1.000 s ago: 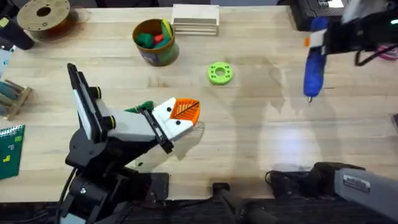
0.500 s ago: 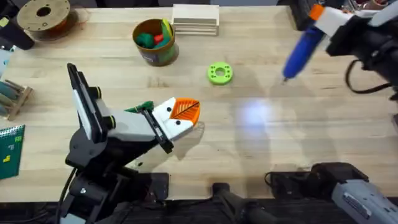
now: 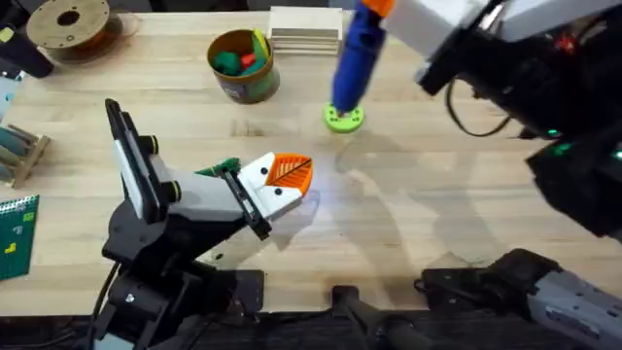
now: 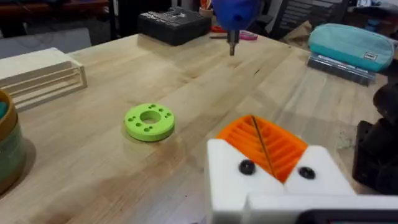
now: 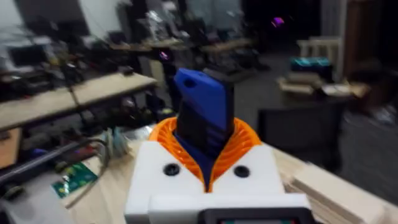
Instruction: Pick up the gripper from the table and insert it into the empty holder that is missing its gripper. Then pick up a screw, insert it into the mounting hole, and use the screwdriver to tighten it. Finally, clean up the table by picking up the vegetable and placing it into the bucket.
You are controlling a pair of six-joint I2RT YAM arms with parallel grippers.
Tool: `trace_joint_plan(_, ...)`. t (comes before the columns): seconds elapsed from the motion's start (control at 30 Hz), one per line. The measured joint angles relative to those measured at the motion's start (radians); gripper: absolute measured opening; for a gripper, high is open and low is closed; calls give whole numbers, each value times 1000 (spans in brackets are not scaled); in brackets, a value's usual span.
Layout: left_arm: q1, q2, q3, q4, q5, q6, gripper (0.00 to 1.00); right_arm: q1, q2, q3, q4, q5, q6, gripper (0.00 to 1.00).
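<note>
My right pincer [image 5: 205,165] clamps the screwdriver [image 3: 355,58], tip hanging over the green ring [image 3: 343,115]. My left pincer [image 4: 270,163] rests pressed together. Vegetables sit in the bucket [image 3: 241,66]; tightening looks unfinished.

Bright glare on the table [image 3: 389,185]; right wrist view dim, blurred.

My bench is a pale wood table [image 3: 437,194] with a bright glare patch near the middle. Past it the room's dim: more workbenches [image 5: 93,87] cluttered with gear, cables everywhere, a small purple light [image 5: 277,22] glowing at the back, dark floor between the benches.
</note>
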Motion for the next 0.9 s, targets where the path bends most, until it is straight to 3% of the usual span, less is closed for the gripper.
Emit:
trace_joint_plan(0.23, 0, 0, 0, 0, 0, 0, 4, 162, 147, 0, 336, -9, 9, 29)
trace_joint_plan(0.37, 0, 0, 0, 0, 0, 0, 4, 227, 214, 0, 445, -11, 10, 29)
trace_joint_plan(0.9, 0, 0, 0, 0, 0, 0, 4, 321, 269, 0, 459, -14, 10, 29)
